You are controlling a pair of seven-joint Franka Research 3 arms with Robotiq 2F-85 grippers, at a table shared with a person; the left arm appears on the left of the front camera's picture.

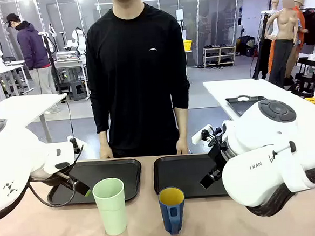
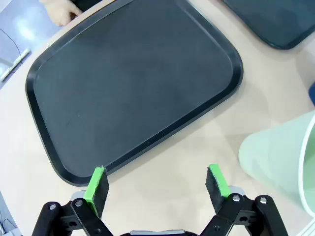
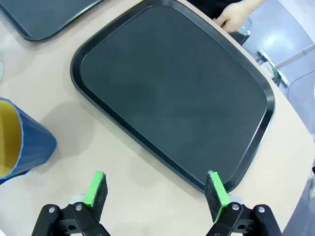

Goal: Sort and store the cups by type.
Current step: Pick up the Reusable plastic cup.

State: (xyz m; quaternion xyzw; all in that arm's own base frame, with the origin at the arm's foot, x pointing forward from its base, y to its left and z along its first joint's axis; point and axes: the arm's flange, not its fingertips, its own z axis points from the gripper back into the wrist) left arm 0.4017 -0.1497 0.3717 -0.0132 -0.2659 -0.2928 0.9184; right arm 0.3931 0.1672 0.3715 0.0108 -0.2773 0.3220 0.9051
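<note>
Jaws wide, blue mug (image 3: 30, 147) half cropped

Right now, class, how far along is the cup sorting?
Done: nothing yet; tumbler and mug stand on the table, outside the left tray and right tray. In hand: nothing; left gripper and right gripper are open, empty. Left: storing both cups, presumably one per tray.

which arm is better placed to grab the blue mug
Right: the right pincer, open, hovers beside the blue mug; the left pincer sits by the green tumbler instead.
</note>
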